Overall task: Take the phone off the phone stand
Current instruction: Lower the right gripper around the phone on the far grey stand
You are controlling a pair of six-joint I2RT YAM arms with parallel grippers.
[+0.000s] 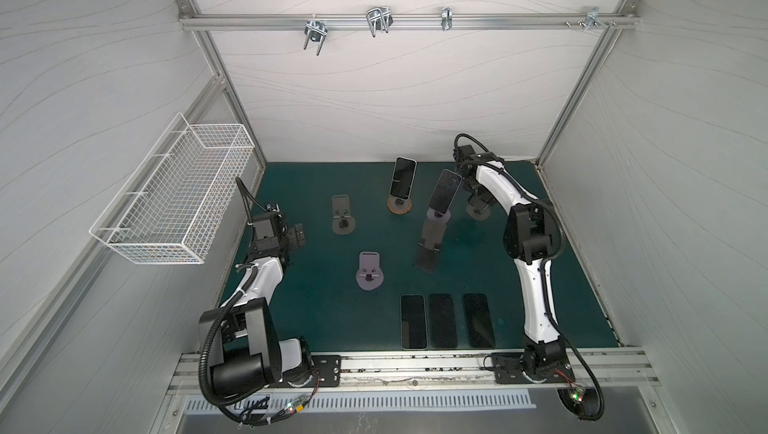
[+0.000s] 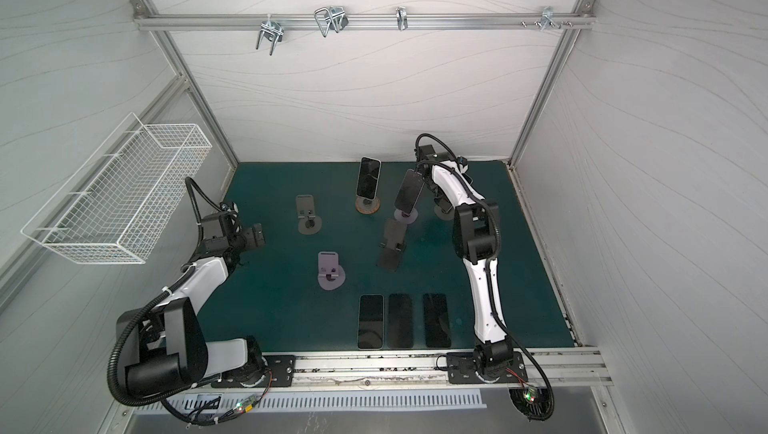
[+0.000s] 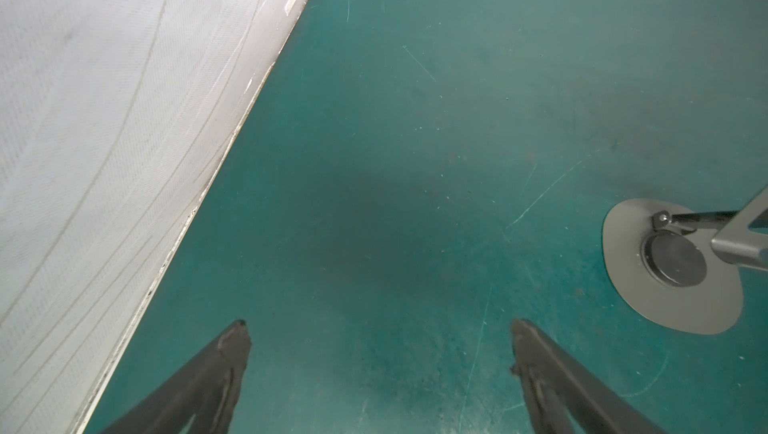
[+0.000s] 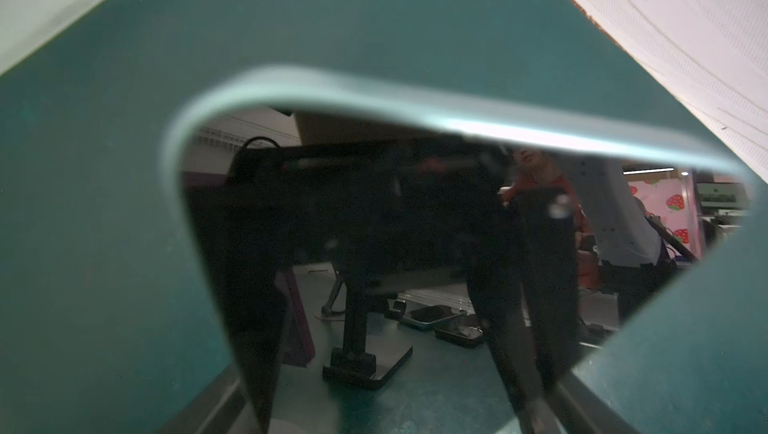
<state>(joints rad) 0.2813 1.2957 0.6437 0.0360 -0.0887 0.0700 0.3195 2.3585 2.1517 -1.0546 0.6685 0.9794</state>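
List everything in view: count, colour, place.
flat phones: three, black, mat's front
upright phone: one, black, on orange-based stand, back centre
tilted phone: one, black, above purple base
empty stands: three; grey, purple, dark grey; mid-mat
grey stand base: one, partly hidden by right arm
mat: one, green, tabletop
wire basket: one, white, left side
hooks: four, silver, back rail
left tool: one, black, open, over mat's left side
right tool: one, black, flanking another phone, on the grey stand base

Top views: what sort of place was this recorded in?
Probably a purpose-built robot test booth, not a home or shop: white panel walls on an aluminium frame, a left arm and right arm bolted to a front rail, and phones and phone stands set out on a green mat.
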